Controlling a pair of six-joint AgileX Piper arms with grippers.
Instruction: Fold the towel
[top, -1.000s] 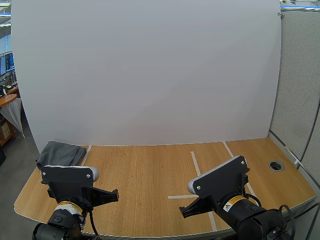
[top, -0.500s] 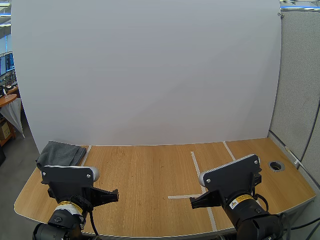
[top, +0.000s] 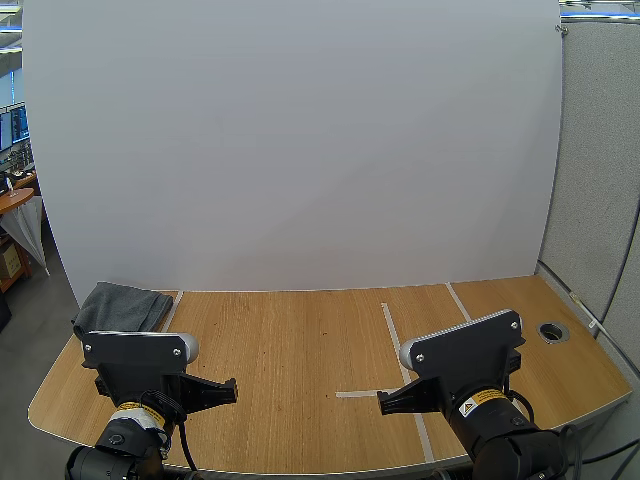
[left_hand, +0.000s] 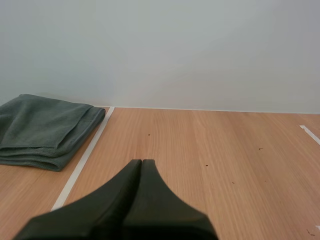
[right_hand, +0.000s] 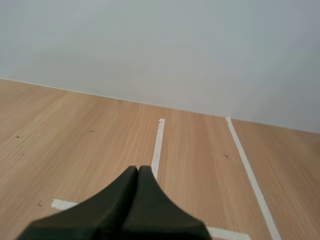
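Across the wooden tabletop (top: 300, 330), no cloth is found spread out for work, and most of the surface is seen bare. At its far left corner the grey towel (left_hand: 42, 131) is seen lying flat as a compact stack of several layers, with the edges roughly lined up and a rounded fold showing along its near side. It is therefore judged to be folded already, or very nearly so. Nothing is held by either arm. The left end effector (left_hand: 141, 163) is poised low over the near left part of the tabletop, well apart from the towel, and its fingers are seen pressed together into one dark wedge with nothing between them. The right end effector (right_hand: 138, 169) is likewise clenched on nothing and is poised over the near right part of the tabletop, far from the towel. White tape lines (right_hand: 157, 142) are seen on the wood ahead of the right end effector, and one more strip (left_hand: 82, 159) is seen just beside the towel. From this layout the task is judged to be at or close to its end: the folding appears done, the towel is free of both end effectors, and at most a squaring of the edges could be left.
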